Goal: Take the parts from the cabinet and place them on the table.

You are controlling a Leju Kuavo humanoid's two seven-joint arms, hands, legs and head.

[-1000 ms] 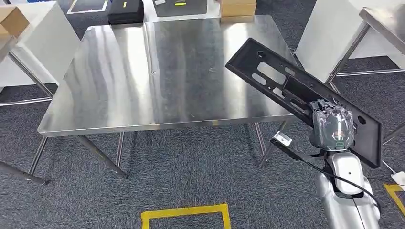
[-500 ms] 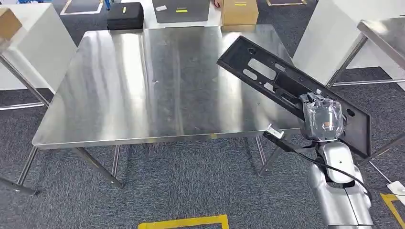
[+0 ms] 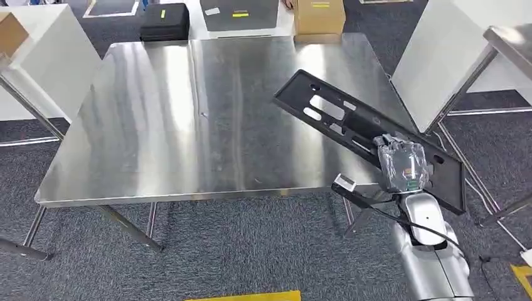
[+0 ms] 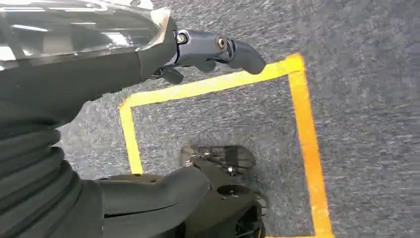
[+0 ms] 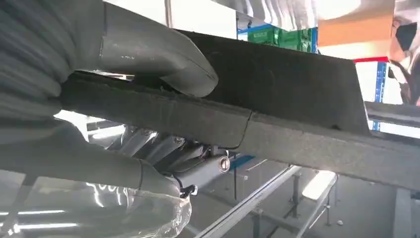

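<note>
A long black panel with several cut-outs slants over the near right corner of the steel table. My right hand, wrapped in clear plastic, grips the panel near its lower right end, just off the table's corner. In the right wrist view the thick grey thumb lies across the panel's black edge and dark fingers curl under it. My left hand hangs low over the carpet with nothing in it, fingers loosely bent.
A white panel and a second steel table stand at the right. A black case and a cardboard box sit beyond the table's far edge. Yellow floor tape marks a square on the grey carpet.
The view has shifted as I come closer to the table. My right hand has carried the panel left and lower, so more of it now hangs over the table's near right corner.
</note>
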